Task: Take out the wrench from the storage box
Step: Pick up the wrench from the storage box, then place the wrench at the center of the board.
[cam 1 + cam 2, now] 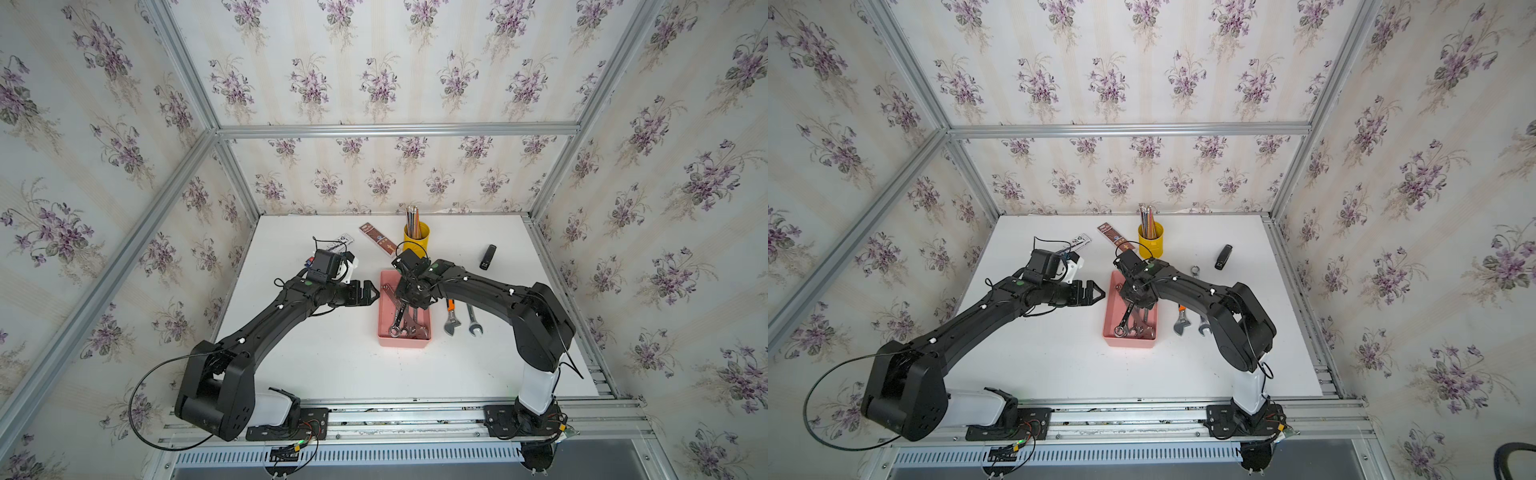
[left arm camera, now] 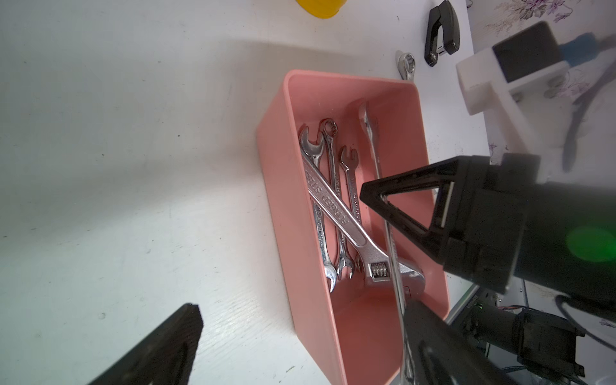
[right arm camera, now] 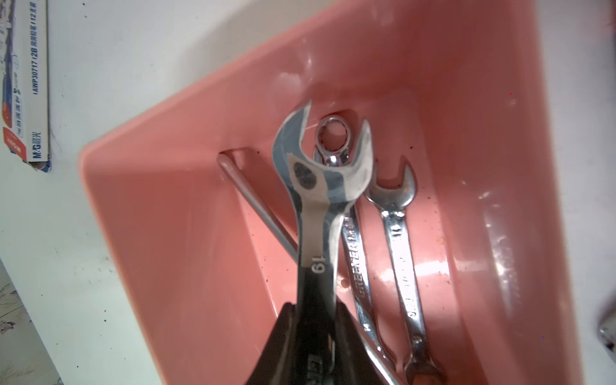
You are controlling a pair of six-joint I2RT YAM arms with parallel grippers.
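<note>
The pink storage box [image 1: 404, 343] [image 1: 1129, 341] sits mid-table with several steel wrenches lying in it [image 2: 328, 200]. My right gripper [image 1: 409, 301] [image 3: 315, 310] reaches down into the box and is shut on the shaft of a wrench marked 19 [image 3: 316, 186]. That wrench's open-end head lies over the others, still inside the box [image 3: 166, 200]. My left gripper [image 1: 372, 293] [image 2: 300, 333] is wide open with nothing in it, level with the box's left wall [image 2: 276, 186]. The right gripper's black finger [image 2: 400, 206] shows over the box in the left wrist view.
Two wrenches lie on the table right of the box: an orange-handled adjustable one [image 1: 450, 320] and an open-end one [image 1: 473, 322]. A yellow cup of pencils [image 1: 416, 236], a brown packet [image 1: 378, 239] and a black stapler [image 1: 488, 257] stand behind.
</note>
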